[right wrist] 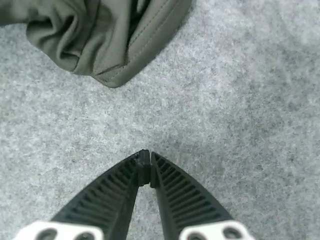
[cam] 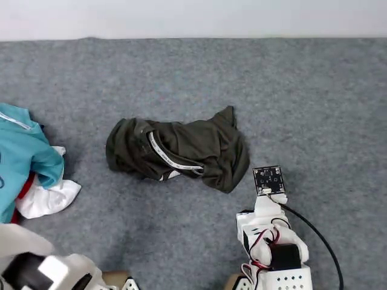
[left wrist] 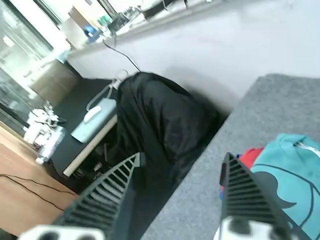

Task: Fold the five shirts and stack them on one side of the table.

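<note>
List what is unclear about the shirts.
High view: the left edge cuts the teal shirt, white cloth and red cloth; shirt count unknowable.
High view: the dark green shirt is crumpled over itself; sleeves cannot be picked out.
Right wrist view: the frame's edge cuts that shirt, beyond the shut right gripper.
Left wrist view: fingers of the open left gripper and the frame's edge hide part of the teal shirt.

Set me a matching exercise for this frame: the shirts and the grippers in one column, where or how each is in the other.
1. crumpled dark olive shirt
2. teal shirt
3. left gripper
4. right gripper

A. shut, over a bare patch of the grey felt mat
B. heaped at the mat's edge
C. open, holding nothing
D. middle of the mat

Pairs: 1-D, 2-B, 3-C, 4-A
</note>
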{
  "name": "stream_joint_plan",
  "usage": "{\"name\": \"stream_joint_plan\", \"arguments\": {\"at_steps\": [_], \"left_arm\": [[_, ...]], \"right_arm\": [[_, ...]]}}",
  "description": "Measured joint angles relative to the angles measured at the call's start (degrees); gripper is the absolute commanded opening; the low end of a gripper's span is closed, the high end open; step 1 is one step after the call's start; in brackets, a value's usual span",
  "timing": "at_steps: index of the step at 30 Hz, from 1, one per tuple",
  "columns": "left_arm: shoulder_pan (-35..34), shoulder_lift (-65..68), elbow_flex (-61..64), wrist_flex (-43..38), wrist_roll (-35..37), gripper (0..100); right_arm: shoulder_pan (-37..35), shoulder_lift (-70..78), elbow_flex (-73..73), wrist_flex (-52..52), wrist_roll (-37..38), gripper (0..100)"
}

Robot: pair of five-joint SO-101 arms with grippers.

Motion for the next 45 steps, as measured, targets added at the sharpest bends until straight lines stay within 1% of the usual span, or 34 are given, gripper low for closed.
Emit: {"name": "stream_joint_plan", "arguments": {"at_steps": [3, 6, 12, 20, 25, 31, 35, 39, 42, 45], "left_arm": [[0.0, -3.8, 1.8, 0.0, 0.0, 24], [0.0, -8.7, 7.8, 0.0, 0.0, 24], [0.0, -22.2, 28.0, 0.0, 2.9, 24], [5.5, -41.8, 54.5, 0.0, 3.3, 24], [7.0, -50.0, 67.7, 0.0, 4.2, 20], [7.0, -52.7, 76.9, 0.0, 7.1, 20], [7.4, -52.7, 80.1, 0.0, 7.2, 20], [11.8, -52.9, 84.0, 0.0, 7.4, 17], [15.7, -53.0, 85.6, 0.0, 8.4, 14], [19.7, -53.0, 87.7, 0.0, 9.9, 13]], "right_arm": [[0.0, 0.0, 0.0, 0.0, 0.0, 0.9], [0.0, 0.0, 0.0, 0.0, 0.0, 0.9], [0.0, 0.0, 0.0, 0.0, 0.0, 0.9], [0.0, 0.0, 0.0, 0.0, 0.0, 0.9], [0.0, 0.0, 0.0, 0.0, 0.0, 0.9], [-0.2, 0.0, 0.0, 0.0, 0.0, 0.9], [-3.8, 0.0, 0.0, 0.0, 0.0, 0.9], [-5.6, 0.0, 0.0, 0.0, 0.0, 0.9], [-5.5, 0.0, 0.0, -0.4, 0.2, 0.9], [-4.5, 0.0, -0.9, -3.2, 0.2, 0.9]]}}
